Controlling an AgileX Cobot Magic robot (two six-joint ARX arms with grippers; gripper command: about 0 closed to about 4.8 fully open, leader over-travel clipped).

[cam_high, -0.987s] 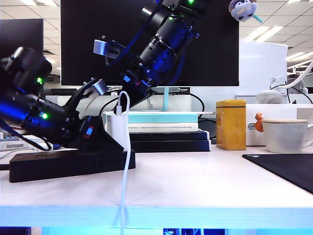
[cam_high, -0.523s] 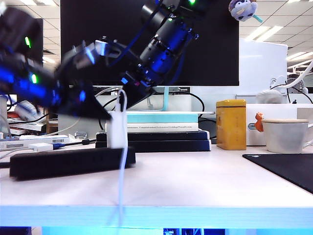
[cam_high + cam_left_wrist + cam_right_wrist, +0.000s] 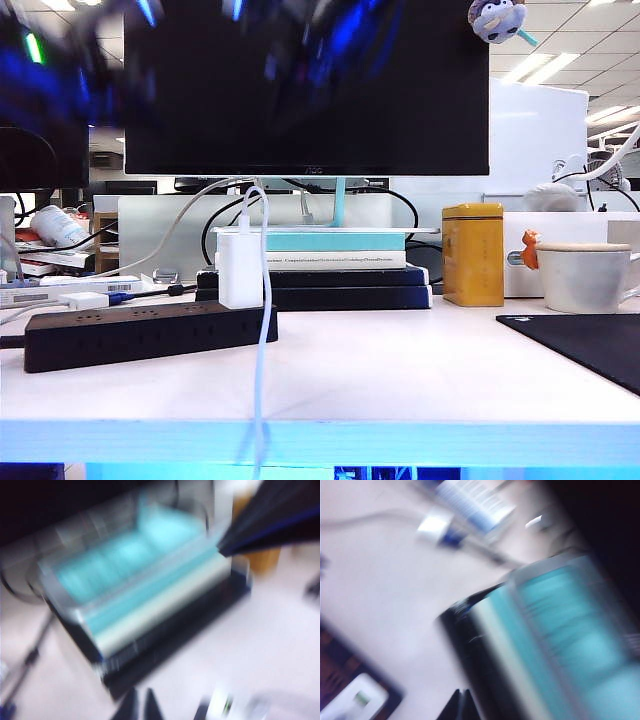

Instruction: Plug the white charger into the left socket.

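The white charger (image 3: 240,271) stands upright on the right end of the black power strip (image 3: 150,335), looking seated in a socket there, its thin white cable (image 3: 262,390) looping up from its top and falling at six o'clock over the front edge of the counter (image 3: 400,380). Which outlet it sits in I can't make out; the slots don't show from here. Both arms are up and away as blue smears near eleven and one o'clock against the monitor (image 3: 305,85). The left tool (image 3: 139,706) shows its two tips pressed together, holding nothing, over the counter in front and to the left of the stack of books (image 3: 335,262); the right tool (image 3: 461,706) is likewise pinched closed and empty, over the counter by the same books. As I judge it, the step in hand is clearing away, and doing it well means lifting high and wide so nothing snags that cable loop and tugs the charger loose.
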